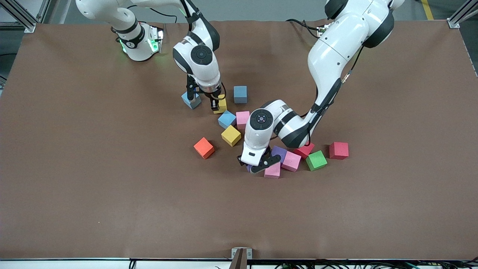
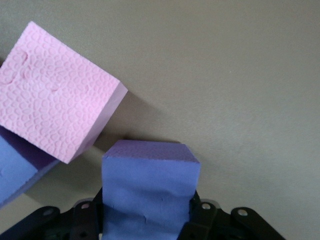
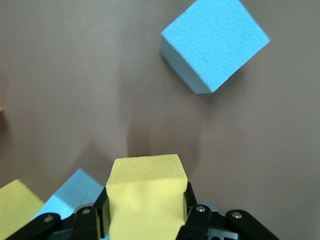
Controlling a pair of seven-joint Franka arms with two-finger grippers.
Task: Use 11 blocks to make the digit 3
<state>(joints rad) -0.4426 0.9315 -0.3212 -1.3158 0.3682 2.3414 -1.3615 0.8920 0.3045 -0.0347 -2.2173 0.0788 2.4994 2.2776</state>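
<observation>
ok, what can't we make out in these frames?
- Front view: the purple block in the left gripper is almost wholly hidden under that hand.
- Front view: the left arm covers part of a red block.
- Left wrist view: a bluish block by the pink block is cut off by the edge.
- Right wrist view: the yellow block in the right gripper covers part of a light blue block.
</observation>
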